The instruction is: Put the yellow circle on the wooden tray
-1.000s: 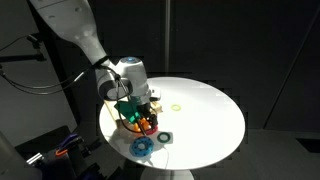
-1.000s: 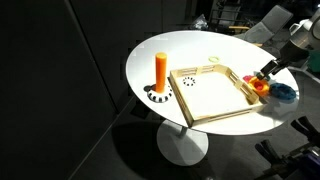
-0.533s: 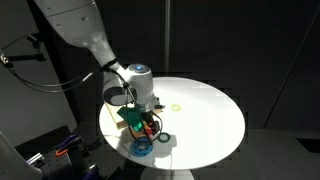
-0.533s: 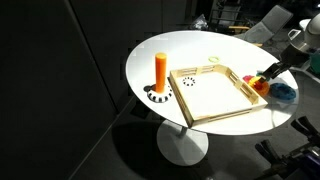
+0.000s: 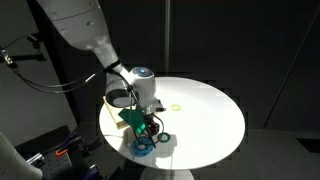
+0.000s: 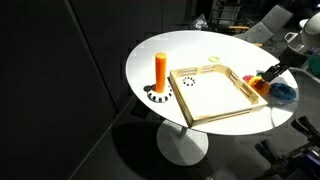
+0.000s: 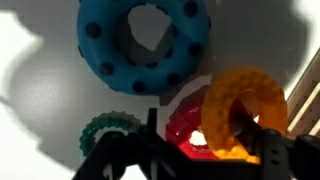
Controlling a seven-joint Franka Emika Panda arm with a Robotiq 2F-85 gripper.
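The yellow circle (image 7: 240,108) is a chunky bright-yellow ring lying on the white table, partly over a red ring (image 7: 185,125), just outside the wooden tray's rim (image 7: 306,92). In an exterior view the yellow circle (image 6: 261,83) sits at the tray's right-hand corner. The wooden tray (image 6: 233,112) is square and of light wood, with an orange peg (image 6: 160,70) standing beside it. My gripper (image 7: 200,138) is low over the rings, jaws apart. One finger stands in the yellow circle's hole, the other beyond the red ring. It also shows in only one exterior view (image 5: 150,122) (image 6: 272,71).
A big blue studded ring (image 7: 145,45) (image 6: 286,91) and a small green ring (image 7: 110,130) lie close to the gripper. A thin pale yellow-green ring (image 6: 213,59) (image 5: 177,107) lies farther off on the round white table (image 6: 180,50). A black-and-white ring (image 6: 187,82) lies inside the tray.
My gripper has moved down and slightly sideways onto the cluster of rings. The rings and the tray have not moved.
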